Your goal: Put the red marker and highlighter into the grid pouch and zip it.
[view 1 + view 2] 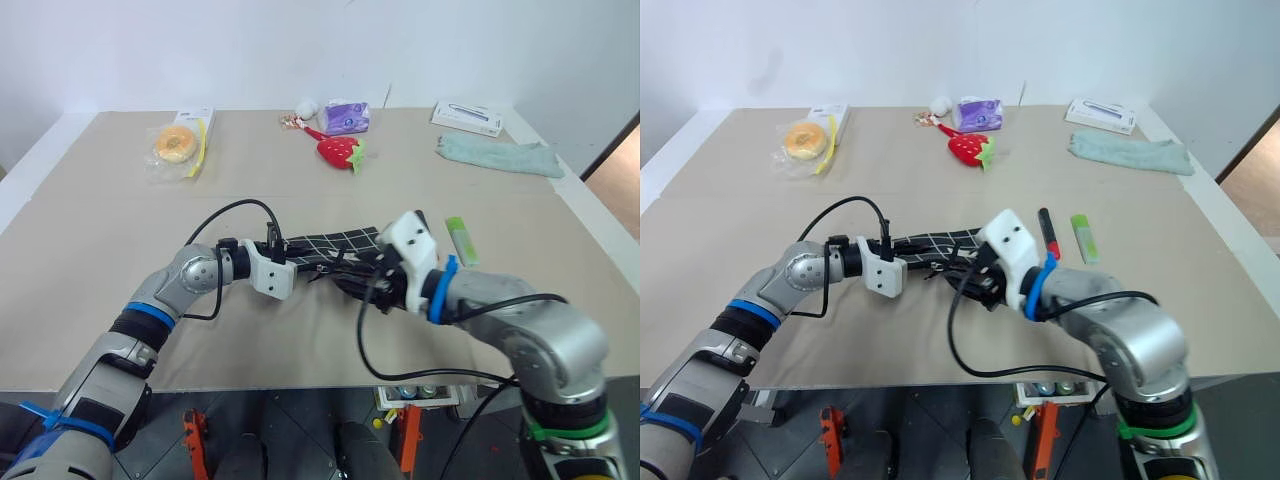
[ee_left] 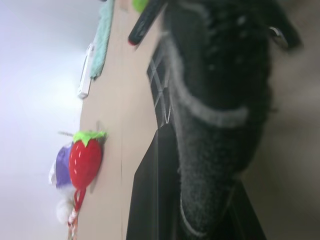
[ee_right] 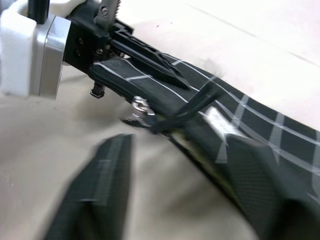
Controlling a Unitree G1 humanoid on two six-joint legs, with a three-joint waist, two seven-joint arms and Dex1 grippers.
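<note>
Black-and-white grid pouch point(image 1: 940, 243) lies mid-tabletop, pinched by the closed left claw point(image 3: 150, 55); with the right claw point(image 3: 165, 200) spread empty, black-and-red marker point(image 1: 1047, 232) and highlighter point(image 1: 1084, 238) toward the right edge await picking up first.

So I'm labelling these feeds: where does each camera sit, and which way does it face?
Head pair: looks forward and down over both arms at the table and grid pouch.
Left wrist: looks along the left gripper, shut on the pouch, towards the strawberry toy.
Right wrist: looks along the open right gripper at the pouch.
All share the pouch.
</note>
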